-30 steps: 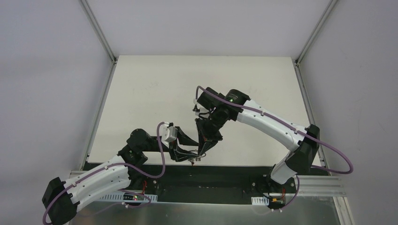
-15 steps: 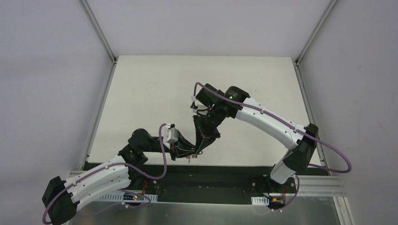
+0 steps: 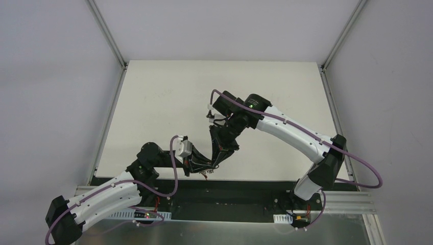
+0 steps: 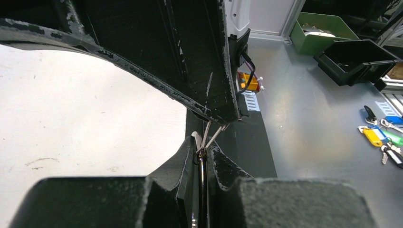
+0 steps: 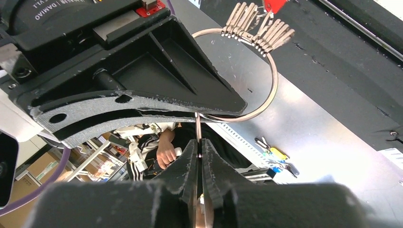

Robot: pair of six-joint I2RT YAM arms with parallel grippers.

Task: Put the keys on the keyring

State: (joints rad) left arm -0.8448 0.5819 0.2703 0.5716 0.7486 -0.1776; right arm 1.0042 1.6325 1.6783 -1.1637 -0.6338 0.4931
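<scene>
Both grippers meet above the table's front edge in the top view. In the right wrist view the keyring (image 5: 272, 90) is a wide, thin silver ring with a fan of small silver keys (image 5: 259, 28) hanging from it. A red key head (image 5: 274, 4) shows just beside the fan, cut off by the frame's top. My right gripper (image 5: 198, 145) is shut on the ring's wire. My left gripper (image 4: 203, 153) is shut on the thin wire too, right under the right gripper's black fingers (image 4: 190, 61). From above, the left gripper (image 3: 203, 164) and right gripper (image 3: 218, 161) hide only part of the ring.
The white table top (image 3: 168, 102) lies behind the grippers, and its black front rail (image 3: 245, 186) is just below them. A loose bunch of keys with coloured tags (image 4: 380, 135) lies on the grey floor. Green and black bins (image 4: 332, 28) stand further off.
My left gripper's jaws have closed onto the ring wire. Both wrists have shifted slightly left, and the right gripper has kept its hold.
</scene>
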